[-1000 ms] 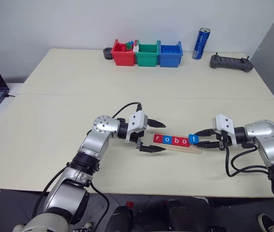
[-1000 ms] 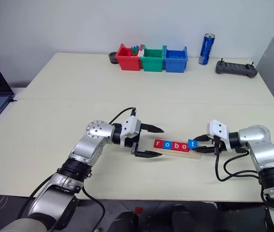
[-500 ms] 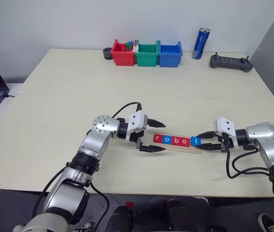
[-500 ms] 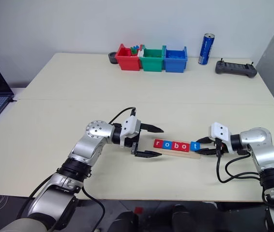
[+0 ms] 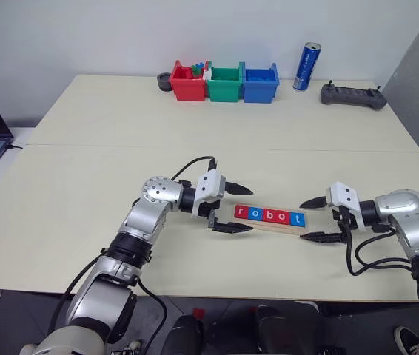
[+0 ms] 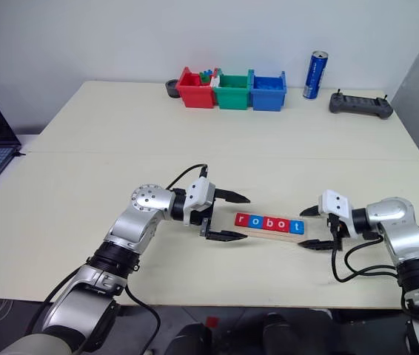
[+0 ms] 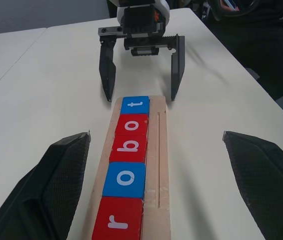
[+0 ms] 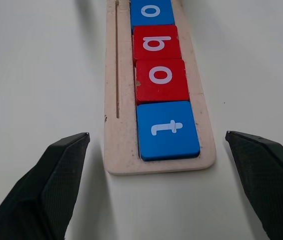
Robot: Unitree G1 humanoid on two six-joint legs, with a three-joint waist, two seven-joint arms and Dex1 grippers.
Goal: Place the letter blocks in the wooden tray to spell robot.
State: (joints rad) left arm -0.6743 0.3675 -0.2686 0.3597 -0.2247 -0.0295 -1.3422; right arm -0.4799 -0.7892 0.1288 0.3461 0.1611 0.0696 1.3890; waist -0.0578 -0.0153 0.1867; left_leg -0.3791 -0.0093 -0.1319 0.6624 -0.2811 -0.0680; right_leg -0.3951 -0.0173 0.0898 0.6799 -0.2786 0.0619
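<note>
Left wrist view counts five letter blocks (image 7: 127,164) in a row on one wooden tray (image 7: 156,165): red r, blue o, red b, red o, blue t, spelling "robot". That tray lies on the table (image 5: 84,185) near its front edge. Both the left gripper (image 5: 237,210) and right gripper (image 5: 314,219) stand wide open, empty, one off each tray end.
</note>
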